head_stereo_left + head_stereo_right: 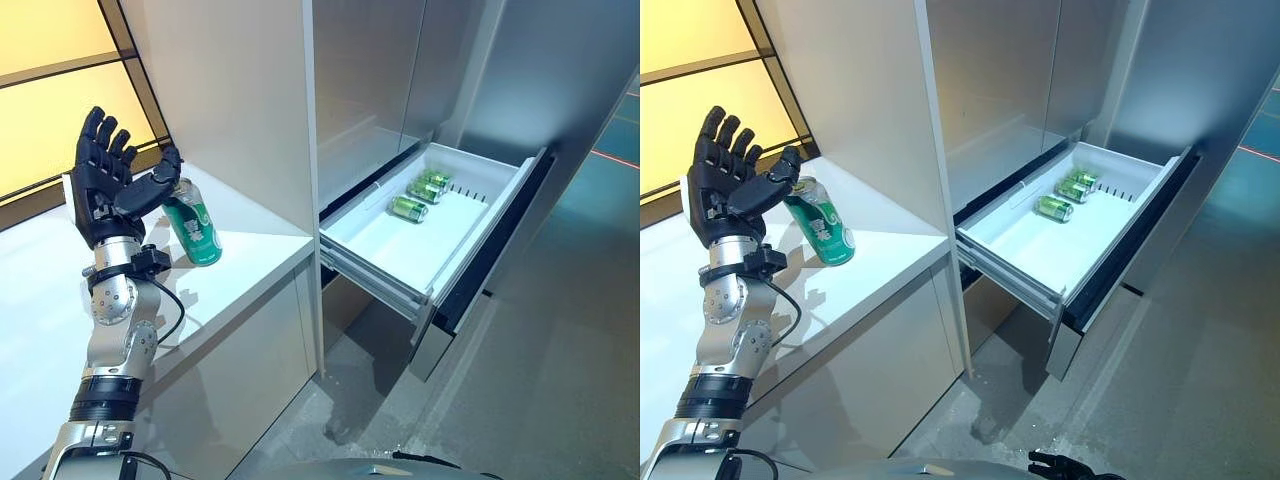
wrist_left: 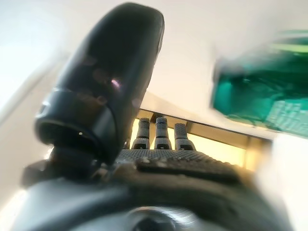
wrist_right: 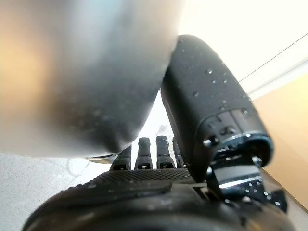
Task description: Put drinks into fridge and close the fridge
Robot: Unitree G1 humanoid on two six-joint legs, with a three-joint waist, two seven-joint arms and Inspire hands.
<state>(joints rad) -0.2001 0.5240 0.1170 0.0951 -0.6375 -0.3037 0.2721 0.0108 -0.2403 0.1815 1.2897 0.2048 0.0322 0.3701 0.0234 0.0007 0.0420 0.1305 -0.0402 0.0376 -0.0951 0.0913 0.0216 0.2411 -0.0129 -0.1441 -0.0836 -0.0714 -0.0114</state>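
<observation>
A green drink can (image 1: 196,229) stands on the white counter (image 1: 250,260), leaning a little to the left. My left hand (image 1: 100,185) is raised just left of it, open, fingers straight up, with the thumb tip at the can's top rim. The left wrist view shows the thumb (image 2: 110,82), the straight fingers (image 2: 161,132) and the blurred can (image 2: 260,91) beside them, not enclosed. The fridge drawer (image 1: 385,275) is pulled out, with three green cans (image 1: 408,208) lying near its back. My right hand (image 1: 1065,466) hangs low at the bottom edge, its fingers (image 3: 144,149) straight and empty.
A tall grey cabinet panel (image 1: 230,90) stands between the counter and the fridge (image 1: 520,90). The drawer's dark front (image 1: 500,240) juts into the grey floor space (image 1: 540,380). A yellow wall panel (image 1: 50,90) lies behind the counter.
</observation>
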